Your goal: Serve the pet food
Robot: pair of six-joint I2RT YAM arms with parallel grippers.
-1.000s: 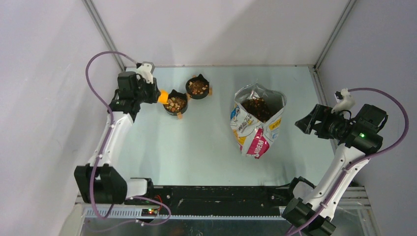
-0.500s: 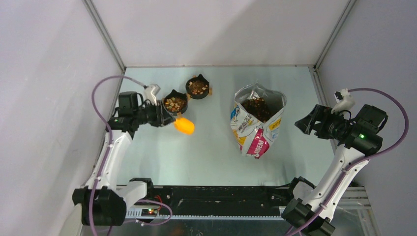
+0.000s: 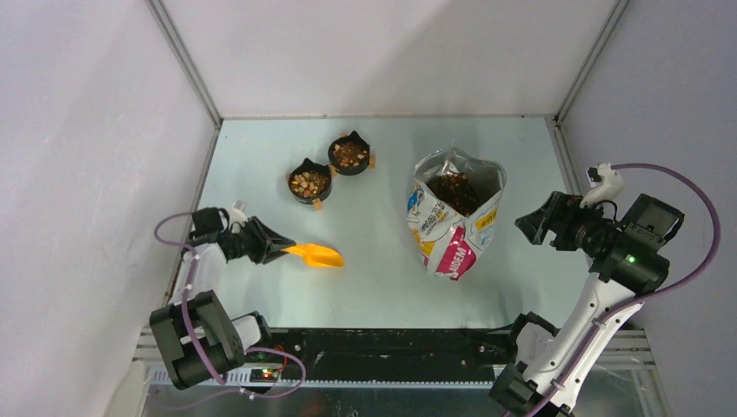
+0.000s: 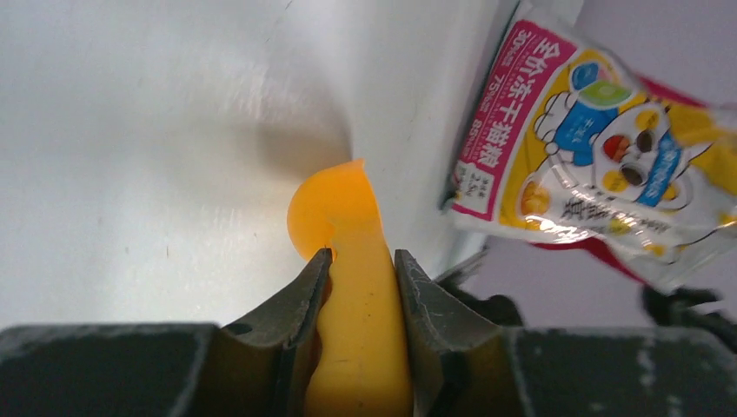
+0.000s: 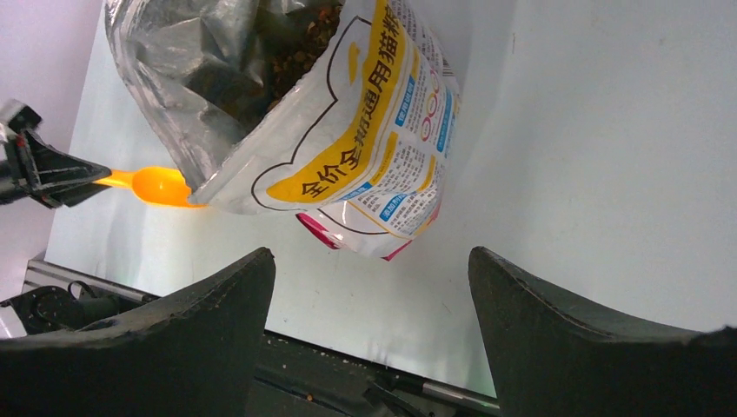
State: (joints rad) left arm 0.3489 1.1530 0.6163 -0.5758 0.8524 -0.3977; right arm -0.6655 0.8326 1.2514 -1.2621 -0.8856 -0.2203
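Brown pet food fills two black cat-eared bowls, the left bowl (image 3: 309, 183) and the right bowl (image 3: 349, 155), and more shows inside the open printed bag (image 3: 456, 193). My left gripper (image 3: 276, 250) is shut on the handle of an orange scoop (image 3: 318, 255), held low near the table's left front; the scoop (image 4: 341, 217) points toward the bag (image 4: 608, 156). My right gripper (image 3: 532, 219) is open and empty, to the right of the bag. The bag (image 5: 330, 122) and scoop (image 5: 161, 185) show in the right wrist view.
White walls close the table on three sides. A black rail (image 3: 391, 343) runs along the near edge. The table surface (image 3: 365, 278) lies bare between scoop and bag.
My left gripper has pulled the scoop away from the left bowl, toward the near left of the table, and lowered it. The right arm shifted slightly.
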